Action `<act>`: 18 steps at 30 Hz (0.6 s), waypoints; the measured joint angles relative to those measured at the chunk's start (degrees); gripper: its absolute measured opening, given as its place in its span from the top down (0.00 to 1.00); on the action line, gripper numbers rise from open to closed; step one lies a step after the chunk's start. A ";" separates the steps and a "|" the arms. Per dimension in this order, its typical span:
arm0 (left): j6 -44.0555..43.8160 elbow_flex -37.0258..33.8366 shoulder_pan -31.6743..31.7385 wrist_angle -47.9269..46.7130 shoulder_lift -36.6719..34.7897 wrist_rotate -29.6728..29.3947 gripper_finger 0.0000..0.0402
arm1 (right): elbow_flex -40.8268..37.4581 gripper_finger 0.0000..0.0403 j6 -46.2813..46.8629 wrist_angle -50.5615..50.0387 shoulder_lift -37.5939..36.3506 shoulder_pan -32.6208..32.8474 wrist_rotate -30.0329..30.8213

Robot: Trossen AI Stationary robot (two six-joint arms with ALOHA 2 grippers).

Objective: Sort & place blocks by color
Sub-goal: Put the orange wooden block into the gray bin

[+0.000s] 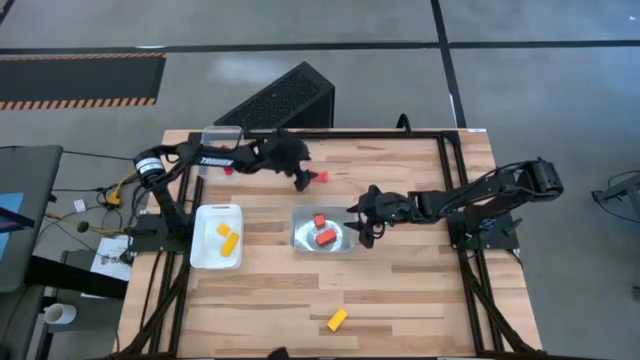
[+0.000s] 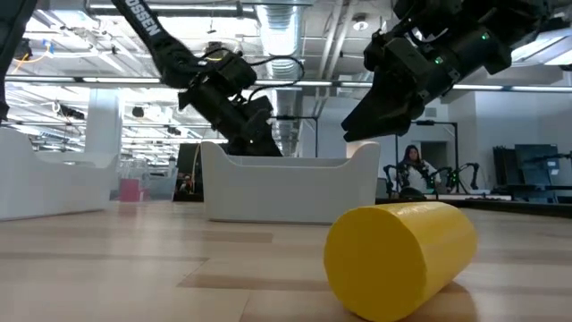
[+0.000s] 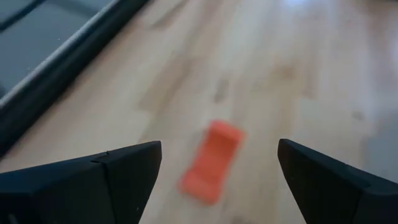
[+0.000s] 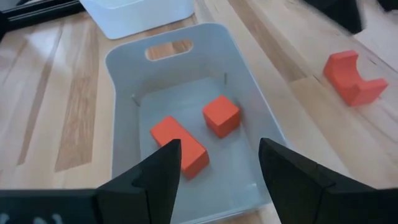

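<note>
L gripper (image 1: 303, 181) is hovering by red block (image 1: 322, 177); R gripper (image 1: 362, 222) is sitting at grey tray (image 1: 345, 243) w/ two red blocks (image 1: 323, 230); yellow block (image 1: 337, 319) is lying apart.

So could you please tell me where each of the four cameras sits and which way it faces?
High view: overhead, looking straight down on the table, both arms showing.
Low view: at tabletop height, looking level past a yellow block; both arms enter from above.
Left wrist view: looks past the open left gripper at a red block.
Right wrist view: looks past the open right gripper into the grey tray.
High and right wrist views share that tray.
</note>
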 joint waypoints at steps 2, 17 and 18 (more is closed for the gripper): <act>-1.98 3.44 0.54 -7.01 0.00 -2.29 0.23 | 0.01 0.41 -0.30 -0.02 0.00 0.00 0.01; -10.66 16.36 0.79 -29.71 7.80 -1.51 0.35 | 0.02 0.41 2.90 -5.23 -0.07 0.71 -0.17; -11.16 17.32 0.89 -30.59 9.47 0.54 0.36 | 0.02 0.41 2.94 -5.99 -0.09 0.88 -0.12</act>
